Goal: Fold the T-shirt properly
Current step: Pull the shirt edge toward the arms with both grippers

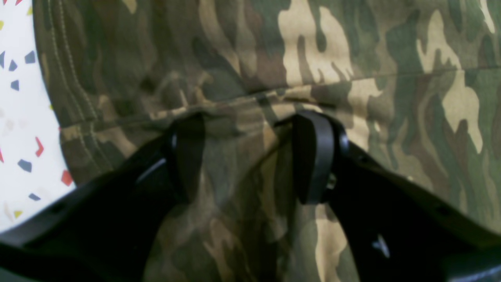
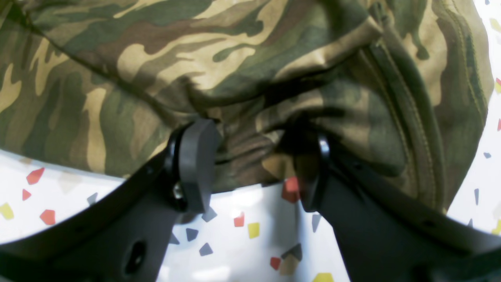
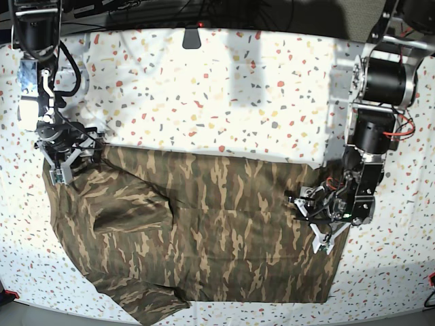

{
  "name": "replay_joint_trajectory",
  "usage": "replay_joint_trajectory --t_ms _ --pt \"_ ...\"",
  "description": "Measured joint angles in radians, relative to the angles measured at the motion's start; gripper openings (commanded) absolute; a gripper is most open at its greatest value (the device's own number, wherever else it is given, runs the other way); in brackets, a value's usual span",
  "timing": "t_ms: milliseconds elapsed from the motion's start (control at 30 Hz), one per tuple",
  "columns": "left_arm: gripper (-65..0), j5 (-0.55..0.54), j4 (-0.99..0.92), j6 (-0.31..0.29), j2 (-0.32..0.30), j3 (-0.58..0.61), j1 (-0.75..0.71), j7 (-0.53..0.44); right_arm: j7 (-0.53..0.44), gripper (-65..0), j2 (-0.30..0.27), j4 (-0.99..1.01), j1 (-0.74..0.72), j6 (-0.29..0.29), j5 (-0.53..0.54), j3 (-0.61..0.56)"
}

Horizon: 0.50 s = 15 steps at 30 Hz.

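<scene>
The camouflage T-shirt [image 3: 204, 224] lies spread on the speckled white table [image 3: 238, 88], with one sleeve folded in at the lower left. My left gripper [image 3: 318, 227] sits on the shirt's right edge. In the left wrist view its fingers [image 1: 313, 156] stand wide apart, tips down on the T-shirt [image 1: 313, 51] along a seam; the left gripper [image 1: 250, 121] is open. My right gripper [image 3: 63, 159] is at the shirt's upper left corner. In the right wrist view the right gripper [image 2: 254, 137] is open, with a bunched hem of the T-shirt [image 2: 156, 58] lying between its fingers [image 2: 195, 156].
Bare speckled table [image 2: 242, 235] shows just behind the right gripper and to the right of the left one [image 1: 19, 117]. The arm bases stand at the far corners [image 3: 380, 81], and a small dark object [image 3: 192, 37] sits at the table's far edge.
</scene>
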<state>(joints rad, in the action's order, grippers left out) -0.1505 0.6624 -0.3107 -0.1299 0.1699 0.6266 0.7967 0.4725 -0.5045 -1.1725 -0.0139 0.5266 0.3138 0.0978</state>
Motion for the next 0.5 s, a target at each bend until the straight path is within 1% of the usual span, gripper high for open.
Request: replay_joint_trajectory --t_ms 67,167,233,300,367,467,500 --pt "-30.0 -0.008 0.0 0.0 0.0 0.0 0.003 0.017 0.001 -32.5 0.0 -0.005 0.0 0.001 0.0 0.0" --pt "-30.0 -0.015 0.0 -0.001 -0.007 0.0 0.002 0.022 0.036 -32.5 0.0 -0.031 0.003 0.005 -0.004 0.0" --pt "-30.0 -0.039 0.0 -0.009 -0.018 0.001 0.0 0.023 0.055 -32.5 0.0 -0.049 0.01 0.005 -0.008 0.0" --pt "-30.0 -0.087 0.002 -0.022 -0.037 0.001 -0.008 0.017 0.061 -32.5 0.0 -0.062 0.018 0.005 -0.008 0.0" --pt "-30.0 -0.126 0.007 -0.032 -0.057 0.0 -0.024 0.002 0.058 -32.5 0.0 -0.071 0.032 0.005 -0.008 0.0" --pt "-30.0 -0.199 0.015 -0.045 -0.085 -0.002 -0.055 -0.046 0.037 -32.5 0.0 -0.092 0.066 0.005 -0.003 0.001" --pt "-30.0 -0.218 0.015 -0.058 -0.092 -0.005 -0.065 -0.066 0.035 -32.5 0.0 -0.103 0.079 0.005 -0.003 0.001"
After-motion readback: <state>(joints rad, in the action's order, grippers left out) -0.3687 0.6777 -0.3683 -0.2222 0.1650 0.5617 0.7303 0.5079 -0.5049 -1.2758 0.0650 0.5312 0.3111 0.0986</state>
